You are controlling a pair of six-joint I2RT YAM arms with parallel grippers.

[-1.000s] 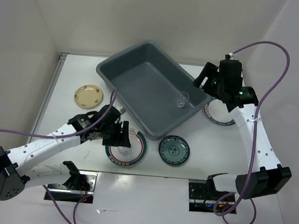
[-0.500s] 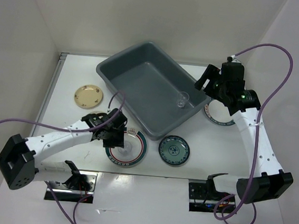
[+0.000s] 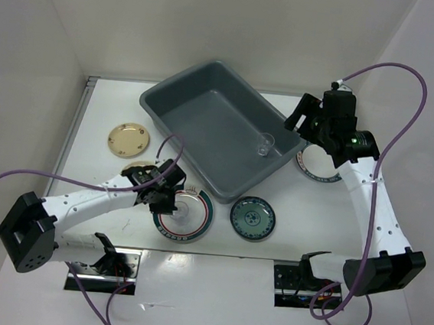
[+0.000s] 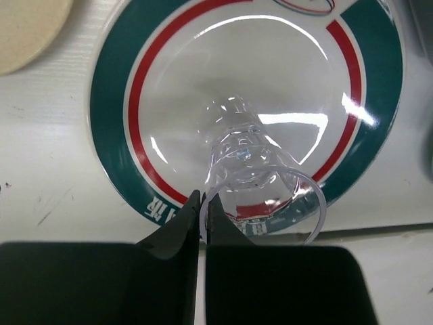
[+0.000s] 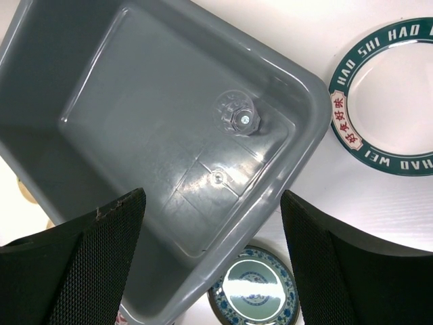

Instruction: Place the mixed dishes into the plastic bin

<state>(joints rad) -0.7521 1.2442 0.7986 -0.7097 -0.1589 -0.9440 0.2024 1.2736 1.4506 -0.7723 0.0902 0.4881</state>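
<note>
A clear cup (image 4: 247,152) rests tilted on the white plate with a red-and-green rim (image 4: 115,135), mouth towards the camera. My left gripper (image 4: 203,203) is shut on the cup's rim, one finger inside and one outside. Seen from above, that left gripper (image 3: 173,200) sits at the plate's (image 3: 195,226) left edge. The dark grey plastic bin (image 3: 199,111) holds another clear cup (image 3: 264,148). My right gripper (image 5: 211,196) hangs open above the bin's (image 5: 101,81) right corner, holding nothing.
A gold-cream plate (image 3: 129,140) lies left of the bin. A small teal patterned plate (image 3: 252,217) sits in front of it. A white plate with a dark lettered rim (image 5: 342,122) lies right of the bin, partly under my right arm. White walls enclose the table.
My left gripper has come down at the plate's left edge and closed from open onto the clear cup's rim. The right arm has barely moved.
</note>
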